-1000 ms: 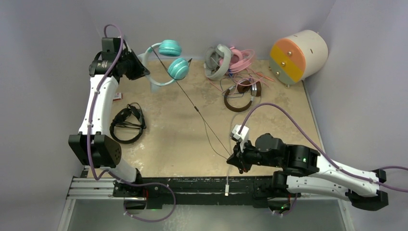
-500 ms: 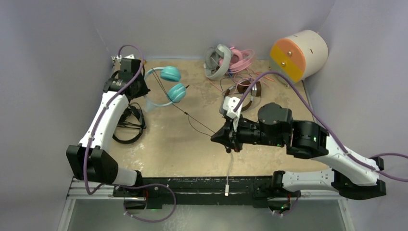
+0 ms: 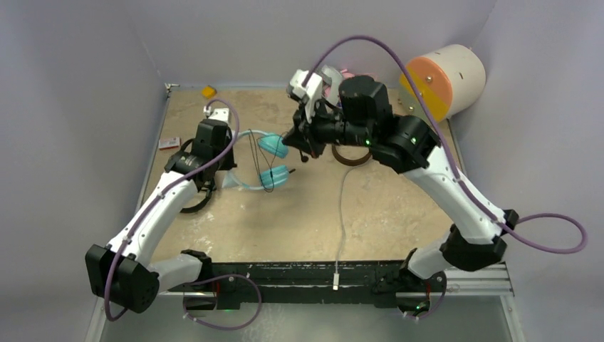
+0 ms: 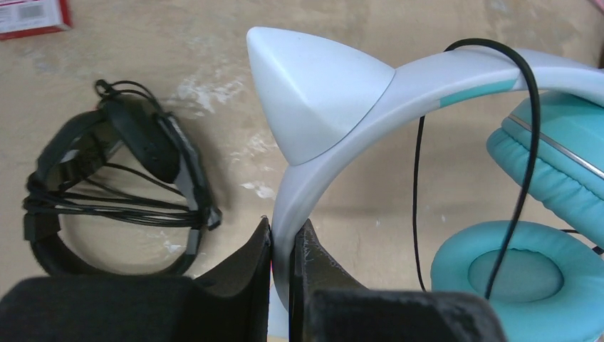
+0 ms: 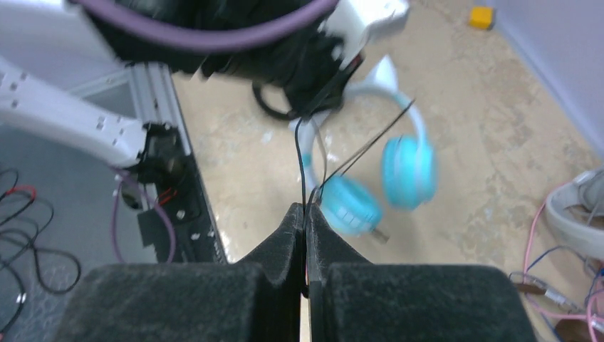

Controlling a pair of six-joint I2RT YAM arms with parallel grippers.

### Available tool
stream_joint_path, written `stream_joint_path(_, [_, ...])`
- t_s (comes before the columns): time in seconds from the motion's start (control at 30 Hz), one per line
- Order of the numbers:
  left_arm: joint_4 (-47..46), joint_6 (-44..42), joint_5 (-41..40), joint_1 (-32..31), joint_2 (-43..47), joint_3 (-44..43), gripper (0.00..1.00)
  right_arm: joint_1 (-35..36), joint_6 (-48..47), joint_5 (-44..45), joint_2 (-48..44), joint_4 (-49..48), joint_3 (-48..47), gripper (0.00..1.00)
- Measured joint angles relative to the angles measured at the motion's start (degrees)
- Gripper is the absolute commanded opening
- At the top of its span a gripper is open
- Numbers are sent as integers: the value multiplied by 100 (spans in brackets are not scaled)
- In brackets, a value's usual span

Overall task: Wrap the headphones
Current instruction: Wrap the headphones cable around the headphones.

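Left gripper (image 4: 283,231) low, clamped on teal headphones (image 4: 335,121) (headband); right gripper (image 5: 305,214) stretched far forward, pinching cable (image 5: 300,164)

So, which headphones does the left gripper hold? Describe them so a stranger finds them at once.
Above the tan table, left of centre, the left gripper pinches a white headband. That pair is the teal-and-white headphones, with a thin black cable over it. Only it has teal cushions and a pointed white ear; the black headphones beside it have neither.

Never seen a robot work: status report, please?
Left gripper shut on teal headphones band. Right gripper pinching the black cable. Black headphones nearby, not touching.
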State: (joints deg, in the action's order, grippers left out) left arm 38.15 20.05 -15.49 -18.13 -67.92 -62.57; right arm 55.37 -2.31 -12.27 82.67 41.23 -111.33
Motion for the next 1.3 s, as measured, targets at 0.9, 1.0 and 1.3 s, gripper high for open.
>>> stream_joint_path(0.9, [-931,-1067,2391,-1331,1602,1322,0,-2957,1191,-2011,1484,-1008,1012,0])
stream_joint_path(1.0, [-879,-1032,2518,-1342,1591,1311,0,-3040,1296,-2006,1049,-1425,1932,0])
stream_joint_path(1.3, [98,-498,2693,-1342,1023,258,0,-3053,1655,-1591,-310,-3335,4697,7])
